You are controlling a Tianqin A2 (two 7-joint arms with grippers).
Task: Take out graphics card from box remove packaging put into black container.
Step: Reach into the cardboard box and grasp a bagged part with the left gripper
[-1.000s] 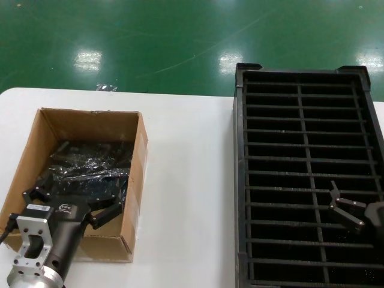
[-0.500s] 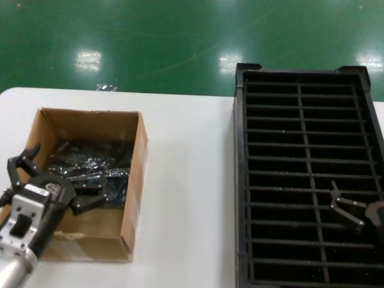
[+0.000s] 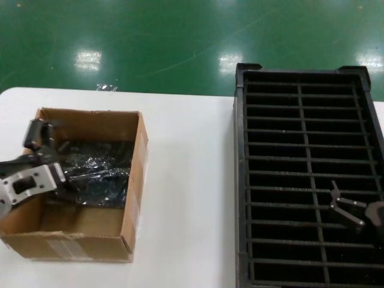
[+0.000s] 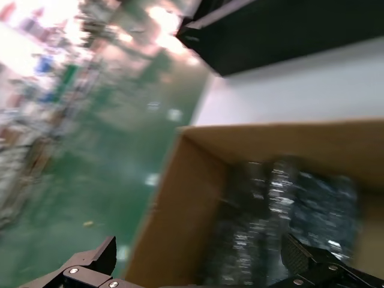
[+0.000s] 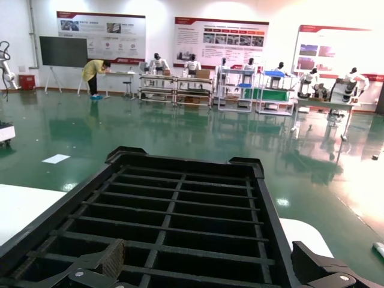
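The brown cardboard box (image 3: 137,174) stands on the left of the table. Crinkly dark silvery packaging (image 3: 99,171) lies flat on its floor. The graphics card is hidden; only the wrapping shows. My left gripper (image 3: 51,157) hovers open over the box's left wall, tilted, with nothing between its fingers. The left wrist view shows that gripper (image 4: 201,252) spread wide above the box (image 4: 180,198) wall and the packaging (image 4: 288,210). My right gripper (image 3: 343,207) waits open and empty over the near right part of the black container (image 3: 240,180). The right wrist view has this gripper (image 5: 207,258) above the container's slats (image 5: 180,210).
A bare strip of white table (image 3: 192,180) separates box and container. A small clear scrap (image 3: 107,87) lies at the table's far edge, with green floor (image 3: 180,36) beyond. The container's corner (image 4: 282,30) shows far off in the left wrist view.
My left gripper has swung from the box's near edge toward its left wall and turned on its side. The packaging stays in the box. The right arm has not moved.
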